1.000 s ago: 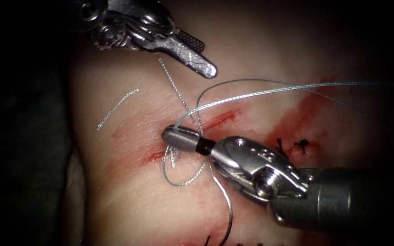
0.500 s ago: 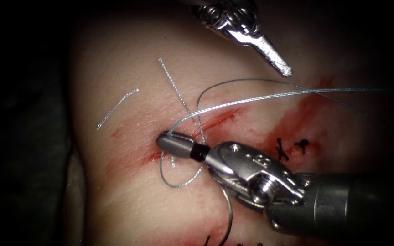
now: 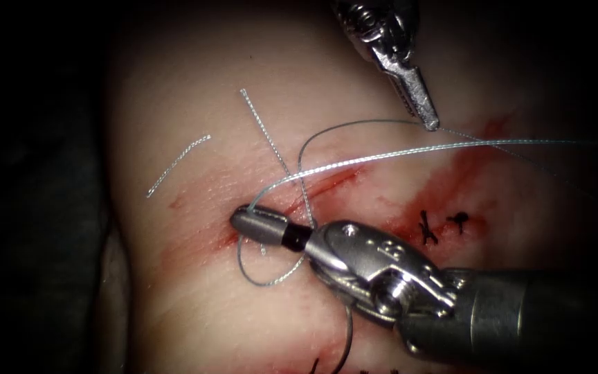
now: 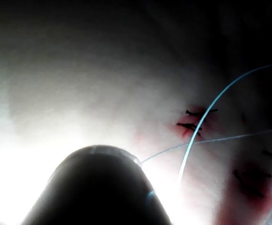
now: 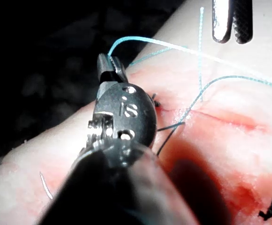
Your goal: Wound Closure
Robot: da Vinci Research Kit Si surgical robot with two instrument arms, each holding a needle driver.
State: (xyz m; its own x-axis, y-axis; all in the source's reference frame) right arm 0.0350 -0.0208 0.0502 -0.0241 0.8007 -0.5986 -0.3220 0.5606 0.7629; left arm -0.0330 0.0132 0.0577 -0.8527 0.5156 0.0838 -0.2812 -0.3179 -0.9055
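Pinched at the very tip of the right arm's steel tool [image 3: 252,220], low over the red cut [image 3: 327,181] in the pale tissue [image 3: 195,305]: pale blue-grey thread [image 3: 396,149], curving loosely beneath the left arm's slightly open, empty tool [image 3: 429,123]; dark curved needle [image 3: 348,339] lying free under the right tool's wrist.

R gripper [image 3: 261,223] on cut [image 3: 327,181]; L gripper [image 3: 429,123] behind, right.

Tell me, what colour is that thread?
Pale blue thread, clearest in the right wrist view.
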